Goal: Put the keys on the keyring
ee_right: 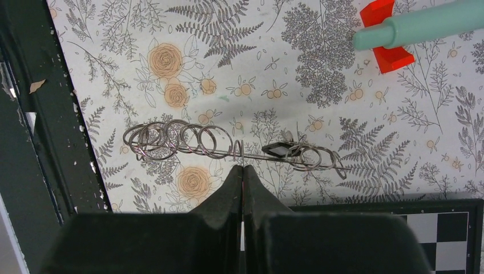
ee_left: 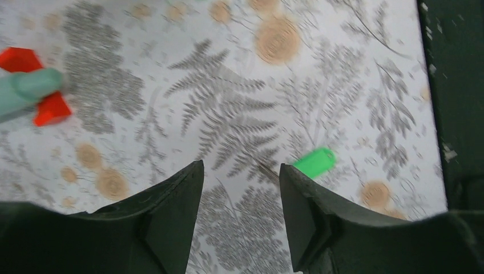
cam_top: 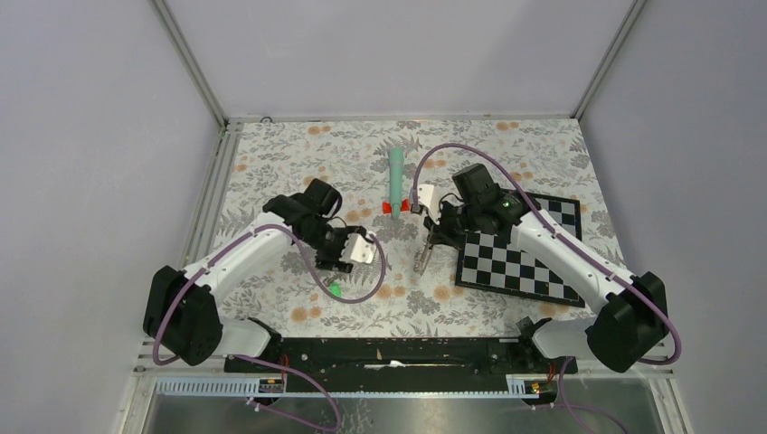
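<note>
The green-headed key [ee_left: 314, 162] lies flat on the flowered cloth, just past the right fingertip of my left gripper [ee_left: 240, 171]. That gripper hovers open above it with nothing between its fingers. In the top view the key [cam_top: 335, 289] is a green speck below the left gripper [cam_top: 351, 253]. My right gripper [ee_right: 242, 166] is shut on the keyring [ee_right: 188, 140], a long wire loop carrying several metal rings. A small dark key [ee_right: 279, 149] sits among those rings. From above, the keyring [cam_top: 422, 259] hangs below the right gripper [cam_top: 432, 237].
A teal cone stick on a red base [cam_top: 395, 176] lies at the middle back. A chessboard [cam_top: 520, 258] lies under the right arm. The black frame rail [cam_top: 389, 353] runs along the near edge.
</note>
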Robot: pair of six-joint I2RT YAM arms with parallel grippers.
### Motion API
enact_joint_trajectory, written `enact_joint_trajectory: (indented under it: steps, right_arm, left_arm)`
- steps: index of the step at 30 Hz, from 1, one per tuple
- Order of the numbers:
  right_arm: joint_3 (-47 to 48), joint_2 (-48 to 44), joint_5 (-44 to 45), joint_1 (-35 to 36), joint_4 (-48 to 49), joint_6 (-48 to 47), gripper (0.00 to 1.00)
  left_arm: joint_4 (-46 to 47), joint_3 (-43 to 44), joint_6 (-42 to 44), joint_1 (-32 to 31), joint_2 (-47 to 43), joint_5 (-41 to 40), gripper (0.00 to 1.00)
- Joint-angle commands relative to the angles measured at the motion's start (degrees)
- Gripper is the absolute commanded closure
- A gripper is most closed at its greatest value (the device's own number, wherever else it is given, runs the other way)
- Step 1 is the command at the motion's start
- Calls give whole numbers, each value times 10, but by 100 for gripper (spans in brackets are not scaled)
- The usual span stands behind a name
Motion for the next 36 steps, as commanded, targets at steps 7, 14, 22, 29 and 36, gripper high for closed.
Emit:
enact_joint_trajectory:
  steps: [7, 14, 22, 29, 36]
  right_arm:
    - [-24, -21, -27, 2, 48, 6, 100]
    - [-29, -25, -30, 0, 48, 5, 100]
    - [-33, -28, -32, -1, 49, 5, 100]
    - [-35, -29, -32, -1, 49, 4, 100]
    - [-36, -31, -32, -1, 49, 3, 100]
  left_arm:
    - [-109, -32, 99, -3, 24, -124, 52]
    - [-70, -42, 106, -3, 71, -144, 55]
    - [-71, -18, 113, -4, 127, -145, 53]
    - [-71, -9, 111, -5, 147, -140, 53]
    - [-70, -16, 113, -8, 159, -142, 56]
